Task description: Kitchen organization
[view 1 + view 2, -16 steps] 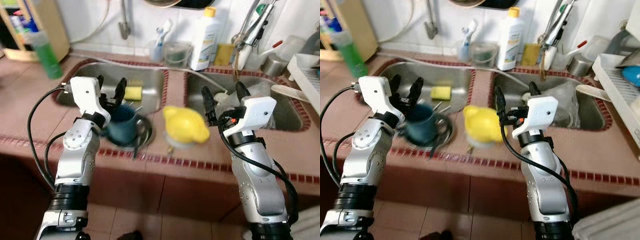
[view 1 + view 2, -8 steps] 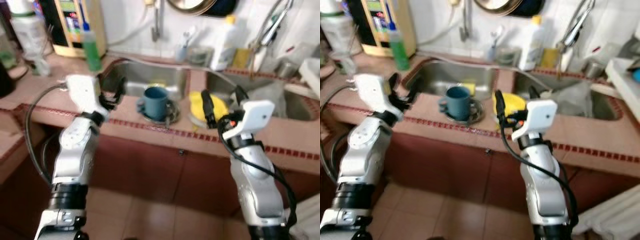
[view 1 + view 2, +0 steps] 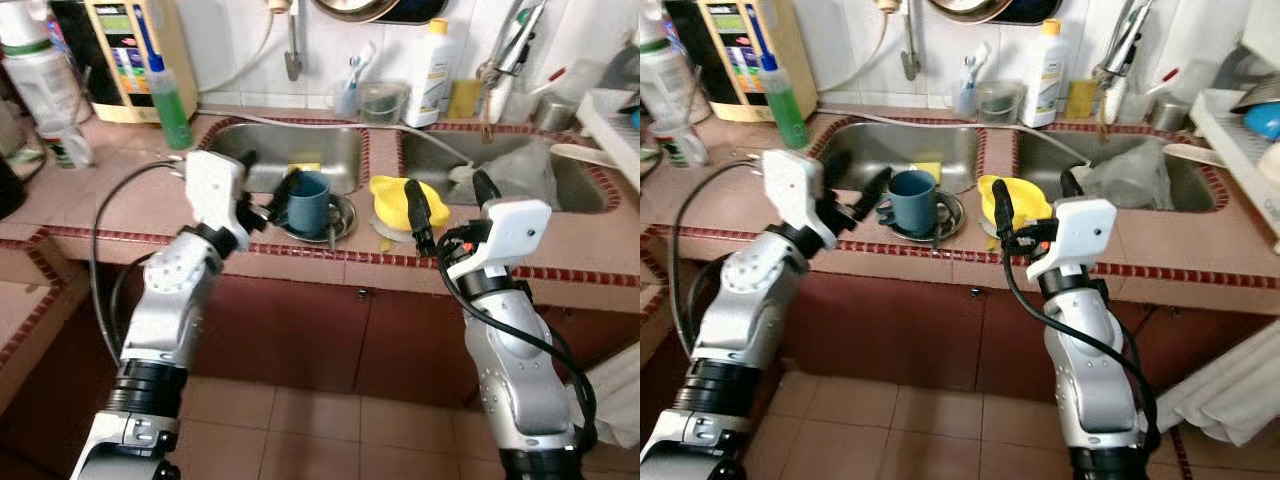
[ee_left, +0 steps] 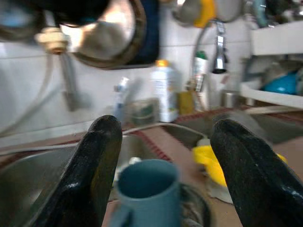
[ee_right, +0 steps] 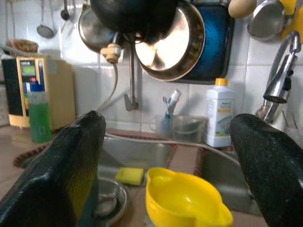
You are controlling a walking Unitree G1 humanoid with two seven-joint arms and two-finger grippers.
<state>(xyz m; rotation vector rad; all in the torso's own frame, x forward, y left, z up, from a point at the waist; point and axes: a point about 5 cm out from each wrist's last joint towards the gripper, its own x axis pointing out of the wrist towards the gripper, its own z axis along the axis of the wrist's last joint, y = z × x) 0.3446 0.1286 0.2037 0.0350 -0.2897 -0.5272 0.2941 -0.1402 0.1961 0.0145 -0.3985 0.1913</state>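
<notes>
Left wrist view, teal mug (image 4: 147,194) upright, handled, left claw (image 4: 173,163) wide, right claw (image 5: 175,175) wide

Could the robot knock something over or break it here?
Maybe. The blue mug stands on a metal plate near the counter's front edge, and the left gripper is open right beside it, so a clumsy push might tip it or slide it off. The yellow jug sits just ahead of the open right gripper, also near the edge, so a bump could send it into the sink or onto the floor.
</notes>
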